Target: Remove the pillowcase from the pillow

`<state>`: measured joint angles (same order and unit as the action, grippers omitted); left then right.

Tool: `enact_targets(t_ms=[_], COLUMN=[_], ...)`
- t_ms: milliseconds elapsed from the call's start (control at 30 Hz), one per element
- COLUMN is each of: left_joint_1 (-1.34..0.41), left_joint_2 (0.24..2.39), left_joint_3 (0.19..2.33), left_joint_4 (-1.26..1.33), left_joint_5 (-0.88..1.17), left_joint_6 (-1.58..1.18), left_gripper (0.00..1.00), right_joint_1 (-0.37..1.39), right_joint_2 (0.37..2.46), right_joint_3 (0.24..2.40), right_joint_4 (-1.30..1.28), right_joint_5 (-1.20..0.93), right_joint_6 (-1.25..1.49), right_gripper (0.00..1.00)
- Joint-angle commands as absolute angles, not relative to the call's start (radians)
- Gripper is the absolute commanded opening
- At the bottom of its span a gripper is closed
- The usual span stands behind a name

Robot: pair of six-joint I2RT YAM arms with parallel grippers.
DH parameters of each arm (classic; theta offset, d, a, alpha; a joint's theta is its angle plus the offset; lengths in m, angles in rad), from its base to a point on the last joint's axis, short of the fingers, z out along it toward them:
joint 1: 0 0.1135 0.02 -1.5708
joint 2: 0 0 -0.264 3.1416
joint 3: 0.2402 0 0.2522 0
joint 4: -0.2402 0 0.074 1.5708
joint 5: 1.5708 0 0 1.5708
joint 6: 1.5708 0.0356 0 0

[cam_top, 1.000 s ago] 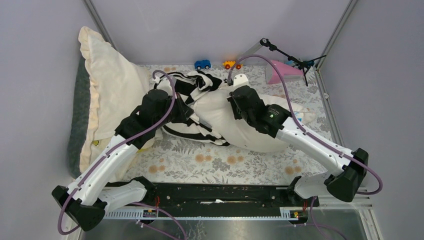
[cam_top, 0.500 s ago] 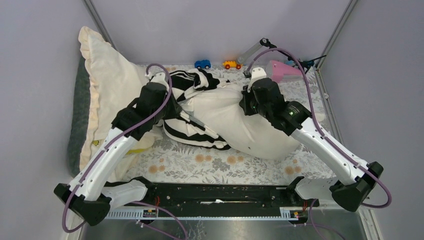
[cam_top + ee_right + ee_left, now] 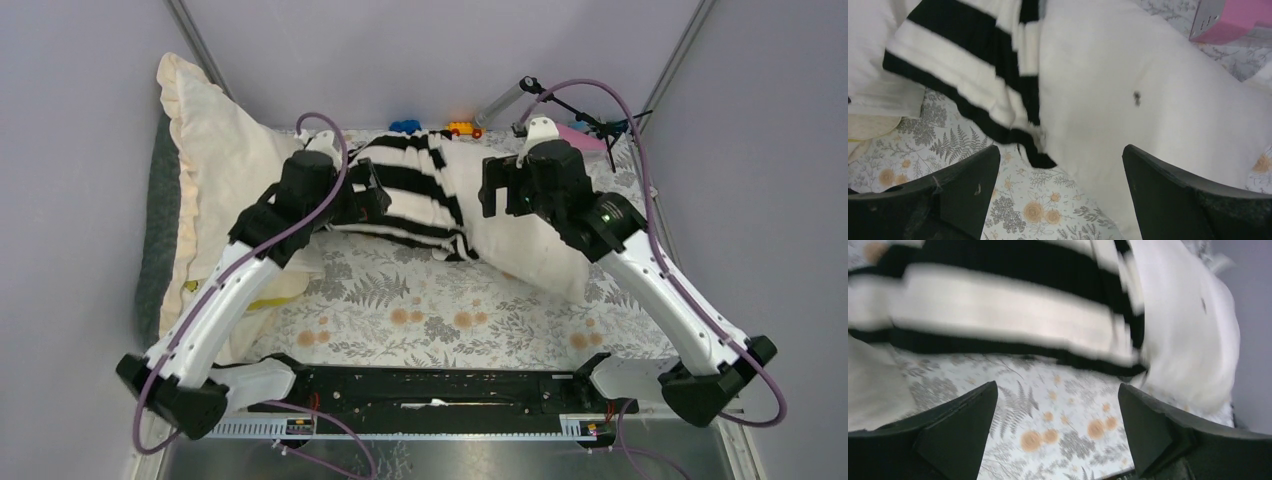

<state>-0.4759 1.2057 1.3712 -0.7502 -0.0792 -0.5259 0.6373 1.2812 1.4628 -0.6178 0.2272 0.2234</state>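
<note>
The black-and-white striped pillowcase (image 3: 410,190) lies stretched over the left end of the off-white pillow (image 3: 535,260), whose bare right part sticks out toward the near right. My left gripper (image 3: 368,200) hangs open above the case's left side. In the left wrist view the left gripper (image 3: 1058,407) holds nothing, with the stripes (image 3: 998,305) blurred beyond it. My right gripper (image 3: 492,190) is open too, above the bare pillow, just right of the case's edge. In its own view the right gripper (image 3: 1060,167) is empty above the case's hem (image 3: 968,65) and the pillow (image 3: 1148,120) with its dark speck.
A cream ruffled pillow (image 3: 215,160) leans at the left wall. A blue toy car (image 3: 405,126), an orange toy car (image 3: 460,128), a pink object (image 3: 578,135) and a small stand (image 3: 560,100) sit along the back. A floral cloth (image 3: 420,320) covers the table.
Both grippers have opened and let go of the fabric. Both arms have moved farther back, and the bunched striped case now lies spread flat over the pillow's left end.
</note>
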Motion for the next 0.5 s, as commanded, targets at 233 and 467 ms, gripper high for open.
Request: enact_targets(t_ms=[233,467], left_joint_1=[-0.888,-0.933], left_joint_2=[1.187,1.307], left_joint_3=[1.166,1.129], left_joint_4=[-0.451,-0.297], left_joint_5=[-0.322,-0.391], left_joint_6=[-0.684,-0.764], left_gripper=[0.99,0.99], right_joint_1=[0.646,0.646], right_joint_2=[1.198,1.195], right_joint_3=[1.201,0.974], right_joint_4=[-0.478,-0.256], right_joint_5=[0.304,0.344], right_joint_6=[0.246,0.283], right_gripper=[1.00,1.00])
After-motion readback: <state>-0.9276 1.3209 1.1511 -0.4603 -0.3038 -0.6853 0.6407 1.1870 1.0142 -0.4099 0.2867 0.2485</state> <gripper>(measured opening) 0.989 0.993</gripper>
